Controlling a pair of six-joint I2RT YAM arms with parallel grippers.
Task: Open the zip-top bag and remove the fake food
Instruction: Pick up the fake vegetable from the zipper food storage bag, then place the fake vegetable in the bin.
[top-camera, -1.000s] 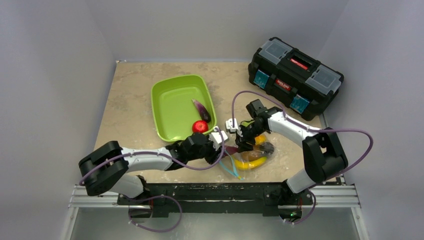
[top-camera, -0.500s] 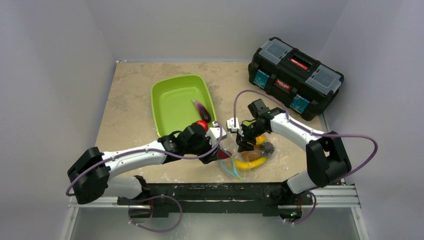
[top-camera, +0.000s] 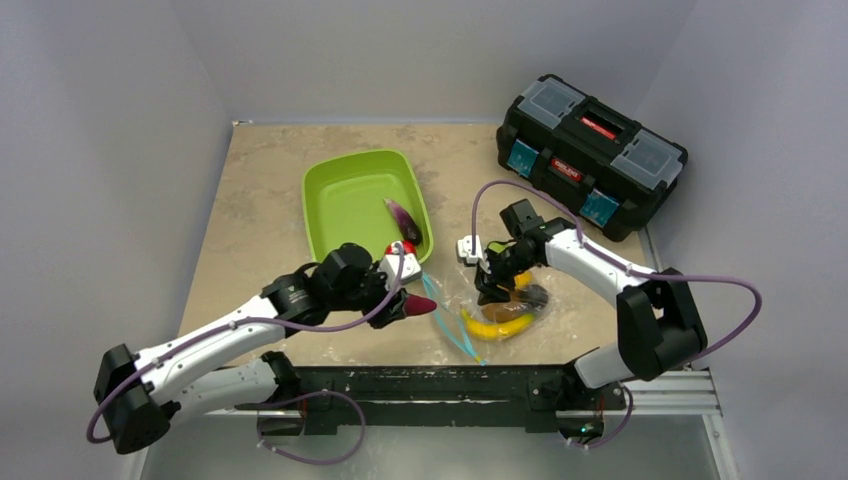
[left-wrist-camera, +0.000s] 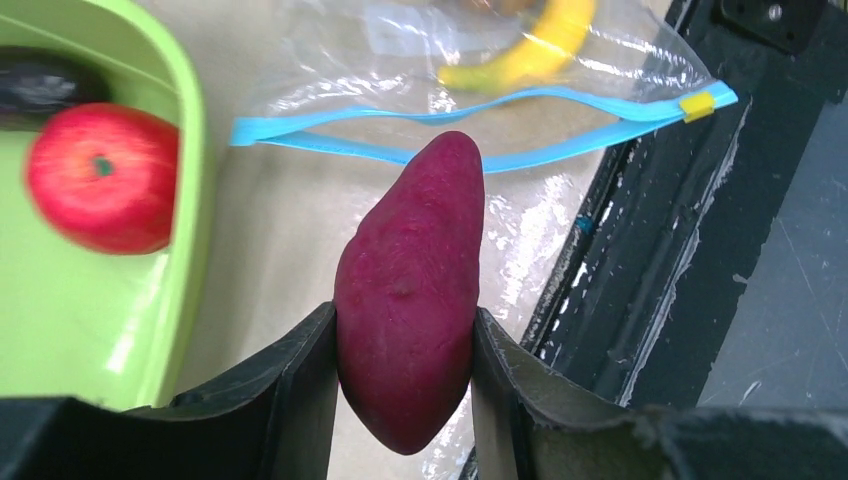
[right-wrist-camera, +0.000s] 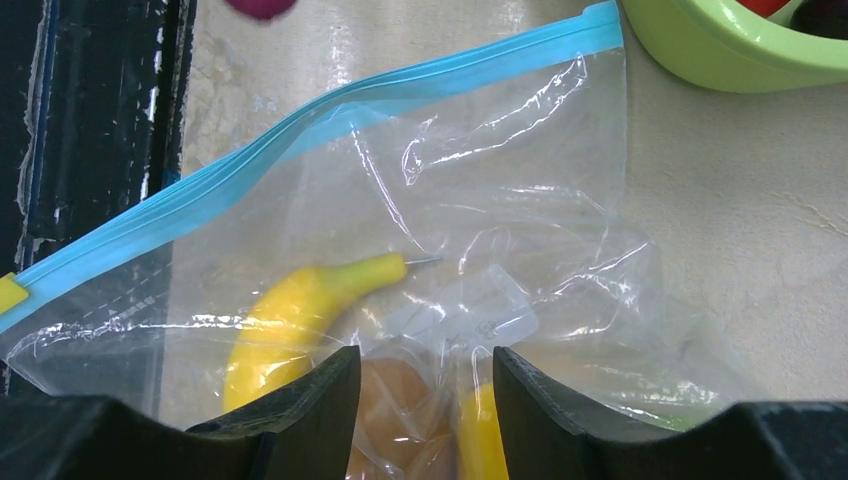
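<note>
Pulled back from the zip-top bag (right-wrist-camera: 480, 170), the left gripper (left-wrist-camera: 403, 322) clamps a magenta sweet potato (left-wrist-camera: 410, 290) beside the green tray (top-camera: 330, 200). Right of the tray, the right gripper (right-wrist-camera: 420, 365) straddles the bagged brown item; its grip is unclear.

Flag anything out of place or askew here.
The open zip-top bag lies at the table's near edge. Its zipper corner with the yellow slider hangs over the black rail. The toolbox sits at an angle at the far right corner. Nothing looks spilled or damaged.
</note>
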